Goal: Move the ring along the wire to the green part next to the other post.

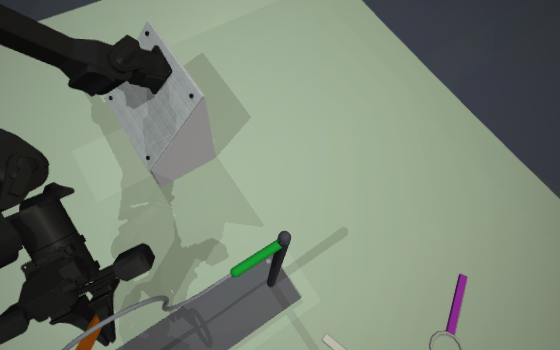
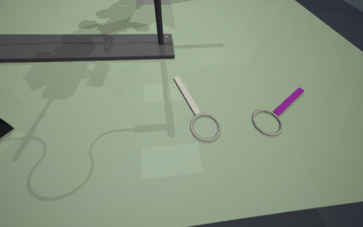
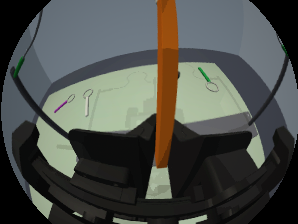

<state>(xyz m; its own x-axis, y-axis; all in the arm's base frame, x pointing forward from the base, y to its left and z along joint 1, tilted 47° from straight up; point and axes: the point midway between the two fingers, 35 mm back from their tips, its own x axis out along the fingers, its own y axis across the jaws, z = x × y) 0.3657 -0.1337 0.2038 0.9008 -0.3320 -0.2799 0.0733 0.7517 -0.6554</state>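
Observation:
My gripper (image 1: 92, 327) (image 3: 160, 118) is shut on the orange handle (image 1: 88, 334) (image 3: 167, 85), at the lower left of the top view. The handle stands upright in the wrist view; its ring is out of frame. The thin grey wire (image 1: 134, 306) crosses in front of a finger and the handle in the top view; I cannot tell the gap. One green part (image 1: 256, 259) meets a dark post (image 1: 277, 262) (image 2: 159, 26). The wrist view shows green parts (image 3: 19, 66) (image 3: 283, 48) at both sides. Whether the wire runs through the ring is hidden.
The posts' dark base (image 1: 229, 320) (image 2: 126, 50) lies below the wire. A white-handled ring (image 2: 187, 95) (image 3: 87, 106), a purple-handled ring (image 1: 456, 305) (image 2: 289, 101) and a green-handled ring (image 3: 204, 74) lie on the table. A metal-topped wedge (image 1: 184, 140) stands beneath part of the arm.

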